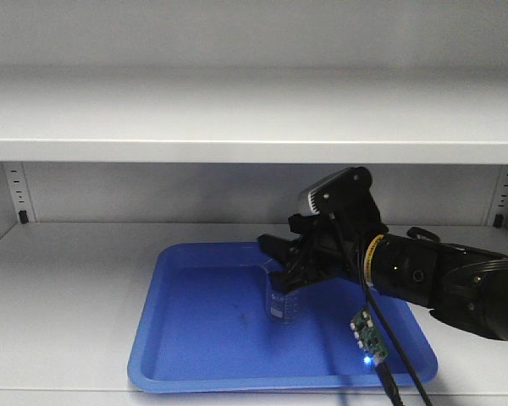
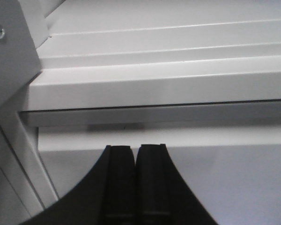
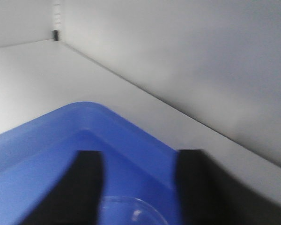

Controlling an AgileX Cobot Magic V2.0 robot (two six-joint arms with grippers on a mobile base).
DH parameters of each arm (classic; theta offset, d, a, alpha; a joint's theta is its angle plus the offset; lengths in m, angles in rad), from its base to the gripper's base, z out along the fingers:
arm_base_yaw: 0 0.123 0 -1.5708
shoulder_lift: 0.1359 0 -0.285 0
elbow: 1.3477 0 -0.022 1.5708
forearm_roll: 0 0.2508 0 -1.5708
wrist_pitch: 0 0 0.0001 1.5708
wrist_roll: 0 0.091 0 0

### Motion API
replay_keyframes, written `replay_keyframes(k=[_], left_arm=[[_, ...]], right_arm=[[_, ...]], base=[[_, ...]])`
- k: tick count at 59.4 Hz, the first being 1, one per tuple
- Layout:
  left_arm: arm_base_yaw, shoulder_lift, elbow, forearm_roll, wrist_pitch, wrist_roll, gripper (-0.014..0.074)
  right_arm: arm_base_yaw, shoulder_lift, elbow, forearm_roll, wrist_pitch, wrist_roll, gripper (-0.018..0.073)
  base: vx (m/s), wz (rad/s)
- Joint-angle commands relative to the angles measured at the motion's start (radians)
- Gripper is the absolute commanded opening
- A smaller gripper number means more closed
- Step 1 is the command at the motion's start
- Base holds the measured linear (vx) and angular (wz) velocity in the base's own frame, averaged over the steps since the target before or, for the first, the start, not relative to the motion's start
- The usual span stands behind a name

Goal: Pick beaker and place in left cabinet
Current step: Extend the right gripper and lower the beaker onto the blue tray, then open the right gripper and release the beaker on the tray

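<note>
The beaker (image 1: 281,306), small and clear with white marks, stands upright in a blue tray (image 1: 195,355) on the lower shelf of the left cabinet (image 1: 237,118). My right gripper (image 1: 278,262) is open just above and around its rim, one finger on each side. In the right wrist view the beaker's rim (image 3: 131,211) shows low between the spread fingers of the right gripper (image 3: 139,157), over the tray's far corner (image 3: 47,140). My left gripper (image 2: 136,147) is shut on nothing, facing pale grey cabinet shelves (image 2: 154,89).
The upper shelf hangs close above my right arm. Slotted support strips (image 1: 17,194) (image 1: 505,190) stand at the back corners. A small green circuit board (image 1: 366,334) with a blue light dangles on a cable over the tray's right side.
</note>
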State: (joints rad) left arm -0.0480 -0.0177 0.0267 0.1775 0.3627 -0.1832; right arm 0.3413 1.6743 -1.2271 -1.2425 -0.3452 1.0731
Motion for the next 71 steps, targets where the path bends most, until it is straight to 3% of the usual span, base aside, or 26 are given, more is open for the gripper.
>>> replay_keyframes(k=[1, 4, 17, 23, 55, 71], left_arm=[[-0.005, -0.010, -0.015, 0.003, -0.075, -0.004, 0.0004], [-0.005, -0.010, -0.015, 0.003, -0.075, -0.004, 0.0004], [-0.005, -0.010, -0.015, 0.003, -0.075, -0.004, 0.0004], [-0.005, -0.010, -0.015, 0.003, -0.075, -0.004, 0.0004], [-0.005, -0.010, -0.015, 0.003, -0.075, -0.004, 0.0004], [-0.005, -0.010, -0.015, 0.003, -0.075, -0.004, 0.0004]], right_arm=[[-0.004, -0.074, -0.029, 0.009, 0.020, 0.103, 0.0074], [-0.004, -0.085, -0.029, -0.023, 0.041, 0.153, -0.0016], [-0.004, -0.122, 0.016, -0.216, 0.085, 0.300, -0.0009], [-0.004, -0.152, 0.086, -0.258, 0.117, 0.322, -0.0007], [-0.004, -0.443, 0.342, -0.259, 0.193, 0.350, -0.0005], [-0.004, -0.473, 0.367, -0.259, 0.199, 0.350, -0.0005]], base=[[0.00, 0.00], [0.00, 0.00], [0.00, 0.00], [0.00, 0.00], [0.00, 0.00], [0.00, 0.00]])
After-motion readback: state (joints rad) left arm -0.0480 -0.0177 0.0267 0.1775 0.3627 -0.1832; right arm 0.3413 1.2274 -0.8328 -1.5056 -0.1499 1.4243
